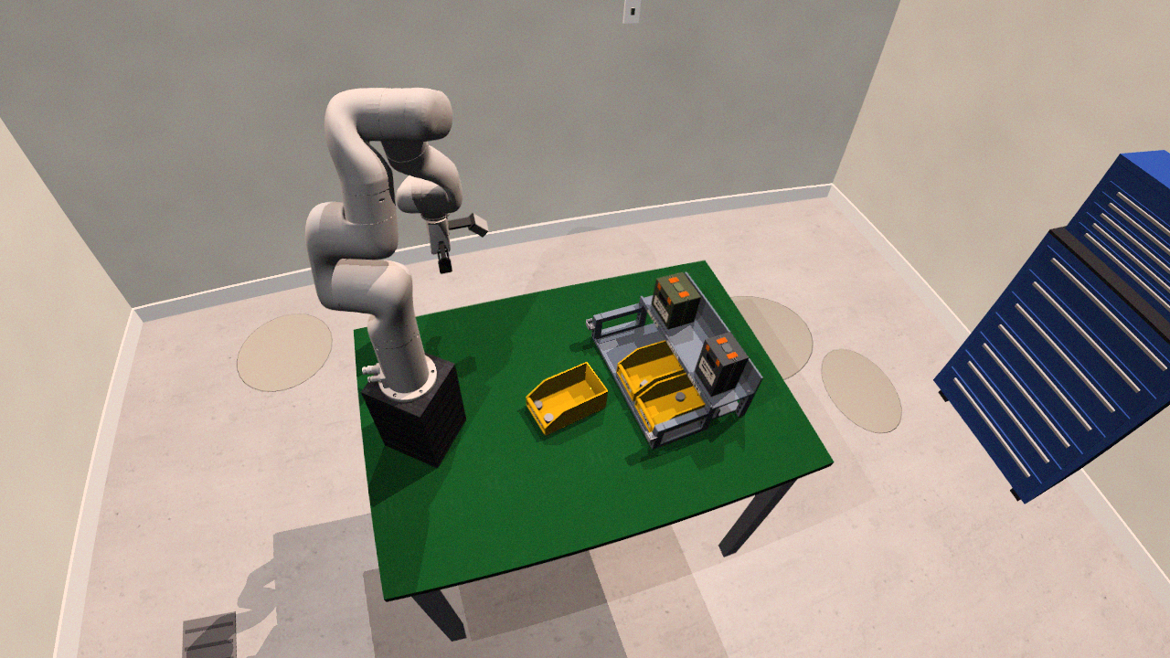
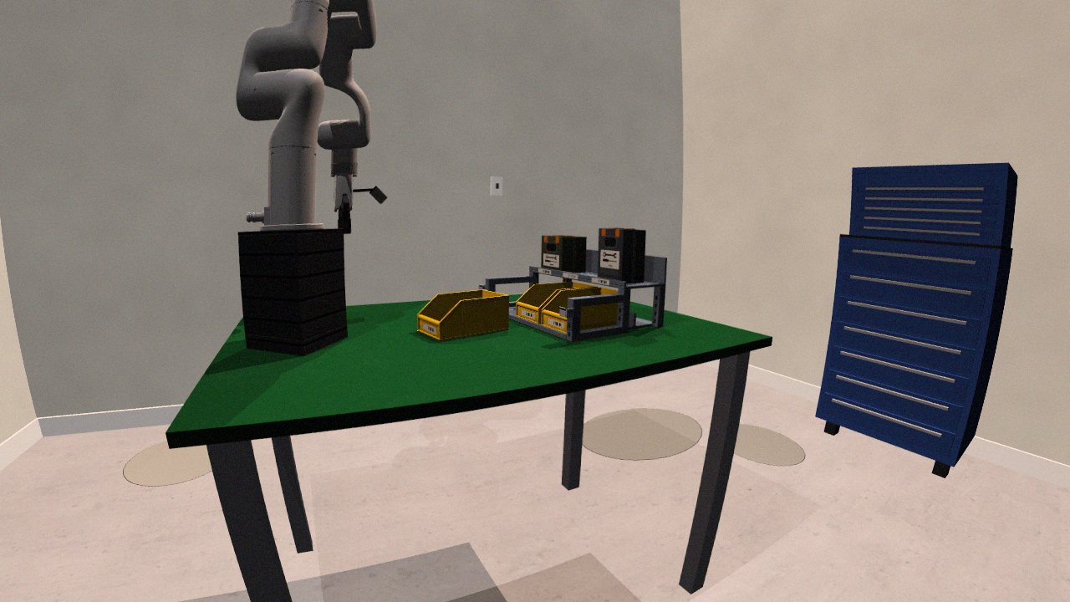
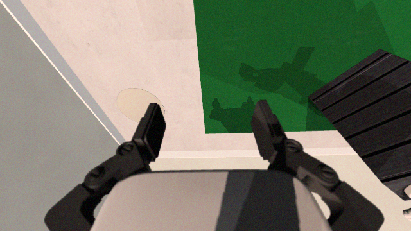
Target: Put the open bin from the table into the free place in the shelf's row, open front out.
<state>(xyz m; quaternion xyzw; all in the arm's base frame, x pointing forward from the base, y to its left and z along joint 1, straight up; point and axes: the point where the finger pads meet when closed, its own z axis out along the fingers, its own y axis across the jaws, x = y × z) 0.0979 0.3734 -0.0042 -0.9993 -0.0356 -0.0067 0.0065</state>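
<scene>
The yellow open bin point(image 1: 580, 411) point(image 2: 482, 318) stands level on the green table, its low front toward the robot's base. Small round grey parts point(image 1: 547, 418) lie near its front. The grey shelf point(image 1: 625, 341) point(image 2: 596, 301) stands beyond its rear. Two yellow bins point(image 1: 650, 358) point(image 1: 691, 401) stand side by side on the shelf, low fronts toward the robot's side. The free place is in the row's far part in the top view, between these bins and the far side rail. My gripper point(image 1: 444, 266) point(image 2: 343, 224) point(image 3: 207, 113) is open and empty, high up beside the base, away from the bins.
Over the shelf's rear, a raised board point(image 1: 690, 342) carries a green-black case point(image 1: 676, 302) point(image 2: 563, 252) and a dark case point(image 1: 723, 364) point(image 2: 633, 254). Side rails point(image 1: 619, 321) point(image 1: 681, 426) bound the row. The arm's black pedestal point(image 1: 415, 413) point(image 2: 292, 292) point(image 3: 369, 112) stands at the table's edge.
</scene>
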